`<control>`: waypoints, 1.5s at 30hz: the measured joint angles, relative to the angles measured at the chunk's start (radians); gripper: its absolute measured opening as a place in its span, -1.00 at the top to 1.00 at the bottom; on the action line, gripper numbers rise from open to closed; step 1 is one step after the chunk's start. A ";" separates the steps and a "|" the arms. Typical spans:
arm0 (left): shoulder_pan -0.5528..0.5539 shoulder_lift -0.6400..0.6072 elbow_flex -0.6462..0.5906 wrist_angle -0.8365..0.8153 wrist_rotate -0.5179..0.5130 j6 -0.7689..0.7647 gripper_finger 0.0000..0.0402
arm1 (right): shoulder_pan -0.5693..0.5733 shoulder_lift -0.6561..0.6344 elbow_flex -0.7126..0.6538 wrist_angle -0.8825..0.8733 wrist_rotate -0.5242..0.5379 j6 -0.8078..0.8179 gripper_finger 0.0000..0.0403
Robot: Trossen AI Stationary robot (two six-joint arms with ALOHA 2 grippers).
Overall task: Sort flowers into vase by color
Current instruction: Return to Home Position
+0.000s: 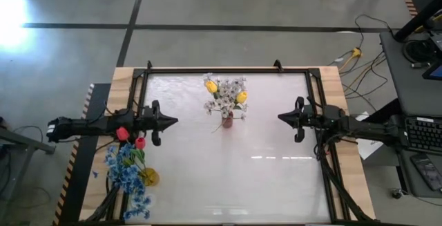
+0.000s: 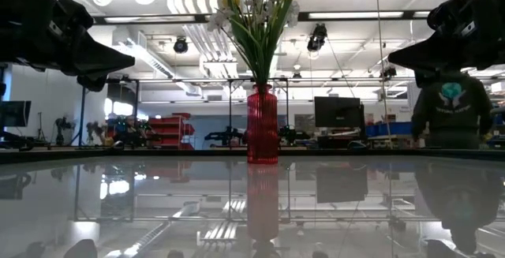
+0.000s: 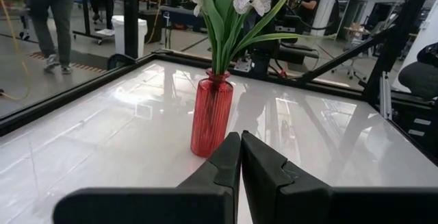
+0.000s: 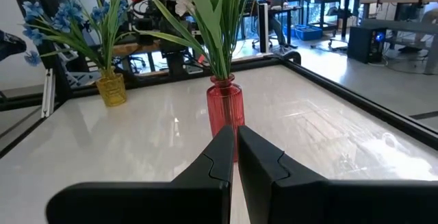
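A ribbed red vase [image 1: 227,121] stands on its base at the table's middle, toward the far edge, with white blossom sprays and yellow tulips [image 1: 211,86] stuck in it by their stems; the low view shows the same red vase [image 2: 262,124]. A yellow vase [image 1: 149,177] at the near left corner holds blue blooms [image 1: 128,174] and red tulips [image 1: 123,134]. My left gripper [image 1: 176,121] hovers shut left of the red vase. My right gripper [image 1: 279,117] hovers shut to its right. Both point at the red vase, and neither holds anything.
A black frame [image 1: 228,70] runs round the glossy white table top. Bare surface lies between the red vase and the near edge. A person [image 2: 451,104] stands beyond the far side of the table, and another walks in the room in the left wrist view.
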State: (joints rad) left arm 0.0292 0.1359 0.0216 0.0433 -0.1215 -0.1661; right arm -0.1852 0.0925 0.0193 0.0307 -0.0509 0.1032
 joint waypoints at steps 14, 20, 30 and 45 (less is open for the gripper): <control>0.000 0.027 0.000 0.000 0.000 0.000 1.00 | 0.000 0.000 0.000 0.000 0.001 0.000 0.94; 0.000 0.037 0.000 0.000 0.000 0.000 1.00 | 0.000 0.000 0.000 0.000 0.001 0.000 0.94; 0.000 0.048 0.000 0.000 0.000 0.000 1.00 | 0.000 0.000 0.000 0.000 0.000 0.000 0.94; 0.000 0.049 0.000 0.000 0.000 0.000 1.00 | 0.000 0.000 0.000 0.000 0.000 0.000 0.94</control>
State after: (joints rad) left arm 0.0292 0.1848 0.0219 0.0437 -0.1211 -0.1662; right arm -0.1852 0.0925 0.0196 0.0303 -0.0505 0.1032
